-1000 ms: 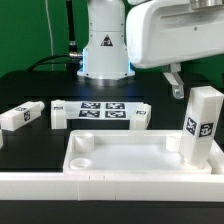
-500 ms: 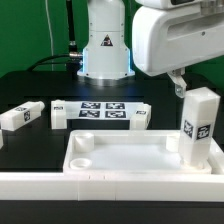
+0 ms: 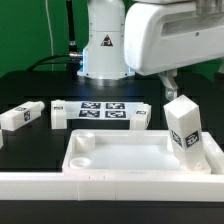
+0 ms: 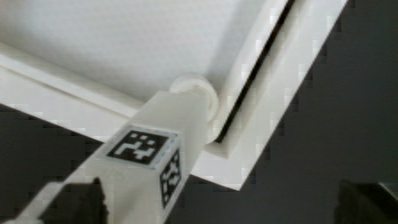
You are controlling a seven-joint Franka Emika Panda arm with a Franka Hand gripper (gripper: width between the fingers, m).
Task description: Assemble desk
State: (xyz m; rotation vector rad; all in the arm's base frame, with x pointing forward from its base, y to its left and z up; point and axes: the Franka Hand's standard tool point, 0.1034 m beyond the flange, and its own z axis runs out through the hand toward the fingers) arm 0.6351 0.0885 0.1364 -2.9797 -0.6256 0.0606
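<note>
A matte black tabletop (image 3: pixel 25 150) spreads across the scene under bright, even light. The marker board (image 3: pixel 100 112) lies flat on it. Behind the marker board hangs a green backdrop (image 3: pixel 22 30), which shows at the upper left corner of the exterior view. A dark cable (image 3: pixel 48 60) curves along the tabletop's far edge. Nearer the camera than the marker board, a low white border wall (image 3: pixel 30 186) edges the tabletop.

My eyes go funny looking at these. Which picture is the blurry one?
The wrist view: the leg and its tag look soft and smeared, the desk top rim too. The exterior view is sharper: the marker board tags are crisp, only the tilted leg looks a bit fuzzy.
</note>
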